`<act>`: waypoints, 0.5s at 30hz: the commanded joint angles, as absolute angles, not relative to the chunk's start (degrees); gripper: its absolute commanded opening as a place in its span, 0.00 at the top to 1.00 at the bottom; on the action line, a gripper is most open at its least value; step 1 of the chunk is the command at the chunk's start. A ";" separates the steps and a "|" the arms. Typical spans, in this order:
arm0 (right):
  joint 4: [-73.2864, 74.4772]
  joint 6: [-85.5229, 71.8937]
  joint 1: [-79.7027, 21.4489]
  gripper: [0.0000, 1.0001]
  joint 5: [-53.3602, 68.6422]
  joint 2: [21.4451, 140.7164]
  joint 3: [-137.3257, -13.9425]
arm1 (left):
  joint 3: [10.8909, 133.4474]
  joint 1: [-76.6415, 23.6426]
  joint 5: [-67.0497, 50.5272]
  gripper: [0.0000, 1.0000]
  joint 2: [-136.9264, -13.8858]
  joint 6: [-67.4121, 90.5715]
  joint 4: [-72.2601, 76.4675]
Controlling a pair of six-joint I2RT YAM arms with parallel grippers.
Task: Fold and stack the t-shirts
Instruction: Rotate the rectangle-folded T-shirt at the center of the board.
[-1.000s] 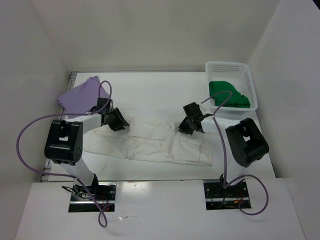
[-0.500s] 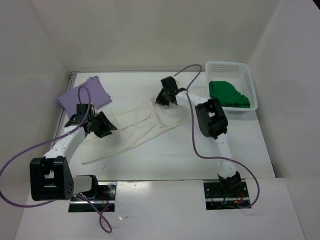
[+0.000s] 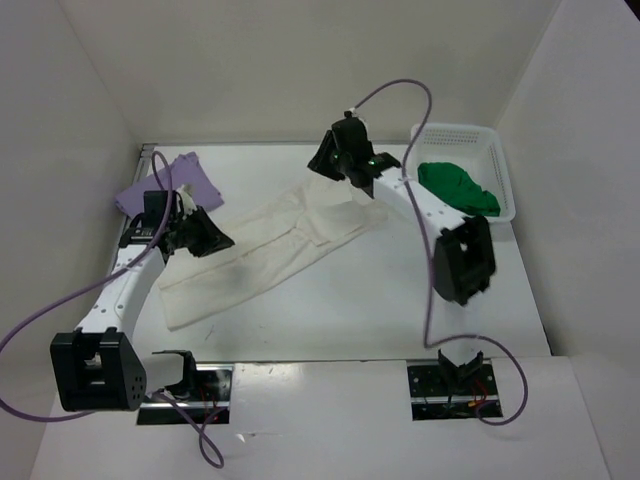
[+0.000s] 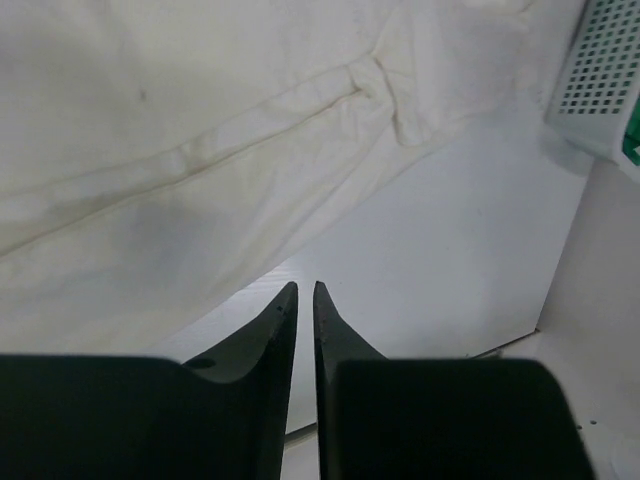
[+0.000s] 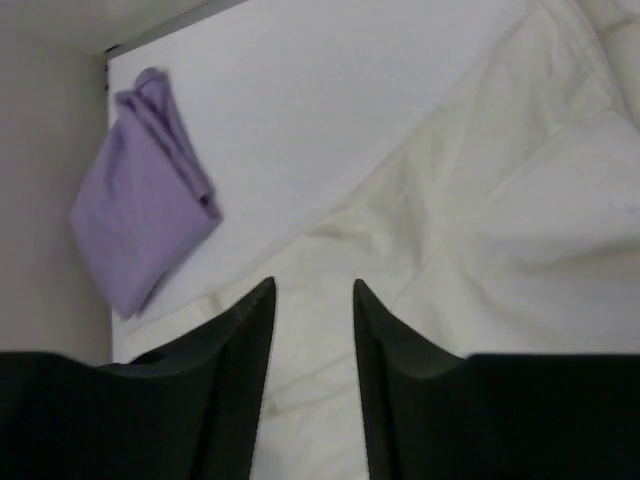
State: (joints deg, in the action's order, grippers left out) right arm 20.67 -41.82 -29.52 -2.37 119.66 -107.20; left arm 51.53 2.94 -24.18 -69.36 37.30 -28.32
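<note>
Roughly a third done, by my reckoning: at the far left of the desk (image 3: 400, 300) the lavender t-shirt (image 3: 168, 188) lies folded into a small packet near the wall, the only one I would call finished. Just beside it my left fingers (image 3: 212, 240) hang over the near-left end of the white t-shirt (image 3: 270, 255), drawn almost together and gripping nothing. The white t-shirt stretches in a long, creased diagonal band across the middle of the desk, flat but not yet a tidy fold, and not stacked on anything. At its far end my right fingers (image 3: 328, 160) hover above the cloth, spread apart and empty. Further right the green t-shirt (image 3: 455, 187) sits bunched in the white basket (image 3: 500, 165), untouched as far as I can see. Left to do: finish the white one, lift out and fold the green, then pile all three. The basket's walls hem the green shirt in, and the white band takes up the folding space.
</note>
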 commanded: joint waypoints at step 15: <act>-2.99 -60.55 -62.05 0.50 -1.59 106.16 -67.59 | 61.44 0.70 -20.74 0.86 -73.73 31.55 -28.65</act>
State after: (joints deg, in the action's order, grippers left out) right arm 2.96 -57.45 -62.78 0.30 108.05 -66.87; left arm 58.94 0.86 -22.28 -73.34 34.20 -27.99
